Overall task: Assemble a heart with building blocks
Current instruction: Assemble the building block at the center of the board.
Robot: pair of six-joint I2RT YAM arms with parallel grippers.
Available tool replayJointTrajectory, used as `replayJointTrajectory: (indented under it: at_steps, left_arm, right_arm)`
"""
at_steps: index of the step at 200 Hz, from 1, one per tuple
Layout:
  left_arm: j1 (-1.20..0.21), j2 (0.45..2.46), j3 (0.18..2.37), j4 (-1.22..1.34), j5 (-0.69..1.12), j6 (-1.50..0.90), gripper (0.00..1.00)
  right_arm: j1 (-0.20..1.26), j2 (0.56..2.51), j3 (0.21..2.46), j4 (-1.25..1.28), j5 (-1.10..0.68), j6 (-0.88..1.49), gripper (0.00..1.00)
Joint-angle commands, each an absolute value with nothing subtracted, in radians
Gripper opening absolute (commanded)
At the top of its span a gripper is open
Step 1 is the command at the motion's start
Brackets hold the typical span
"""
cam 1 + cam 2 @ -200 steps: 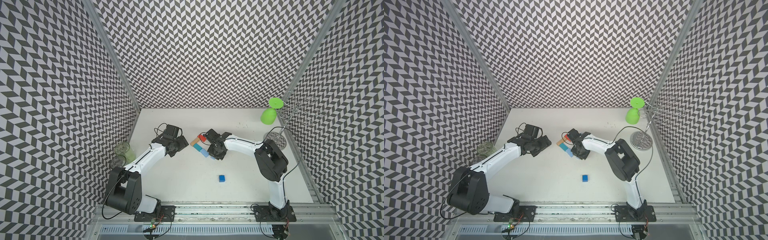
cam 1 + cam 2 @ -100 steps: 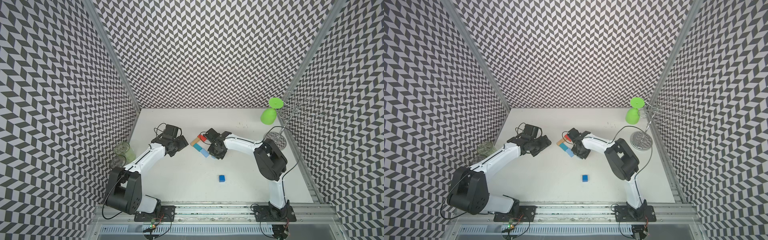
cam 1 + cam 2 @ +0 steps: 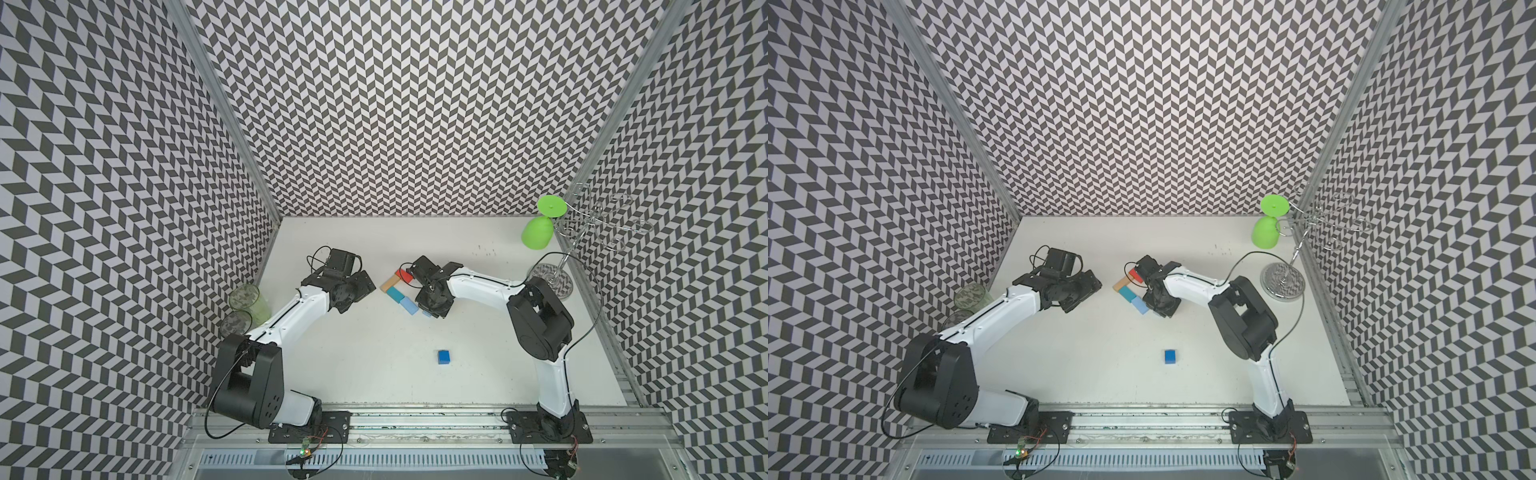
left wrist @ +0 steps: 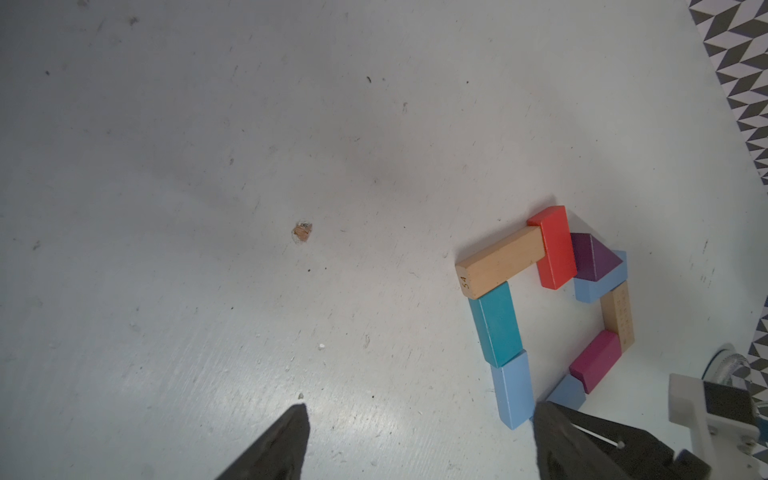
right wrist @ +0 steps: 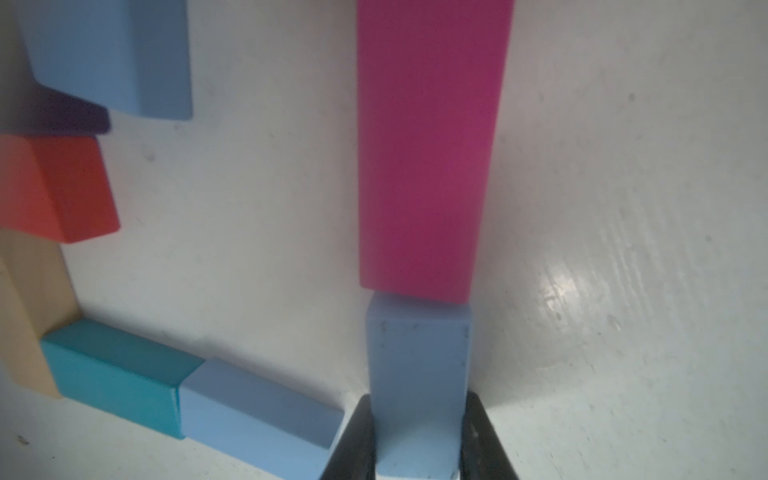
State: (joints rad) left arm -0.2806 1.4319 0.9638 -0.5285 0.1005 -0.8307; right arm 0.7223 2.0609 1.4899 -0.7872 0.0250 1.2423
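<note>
The heart's outline stands partly built in the left wrist view: tan block [image 4: 500, 270], red block [image 4: 555, 247], purple triangle [image 4: 592, 257], teal block [image 4: 496, 324], light blue block [image 4: 513, 386], a second tan block [image 4: 619, 316] and a magenta block [image 4: 596, 361]. My right gripper [image 5: 417, 401] is shut on a light blue block [image 5: 417, 365] whose end touches the magenta block [image 5: 428, 145]. My left gripper [image 4: 419, 407] is open and holds nothing, just left of the outline. The blue cube [image 3: 443, 356] lies alone, nearer the front.
A green goblet [image 3: 537, 232] hangs upside down on a wire rack [image 3: 590, 220] at the back right, above the rack's round base [image 3: 550, 280]. Two clear tumblers [image 3: 247, 299] stand against the left wall. A small chip [image 4: 302, 232] marks the tabletop.
</note>
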Motion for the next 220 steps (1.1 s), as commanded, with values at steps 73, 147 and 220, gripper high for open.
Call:
replayJointTrajectory:
  at_steps: [73,147,220]
  left_arm:
    - [-0.264,1.436,0.956,-0.501,0.114,-0.813,0.87]
    - [-0.258,1.437,0.952,-0.488,0.124,-0.811,0.87]
    - [-0.253,1.436,0.973,-0.494,0.105,-0.802,0.87]
  right_arm:
    - [0.709,2.111,1.477,-0.767,0.032,1.249,0.48]
    - [0.706,2.071,1.476,-0.723,0.047,1.206,0.73]
    - [0.739,1.722,1.349,-0.767,0.22,1.022,0.91]
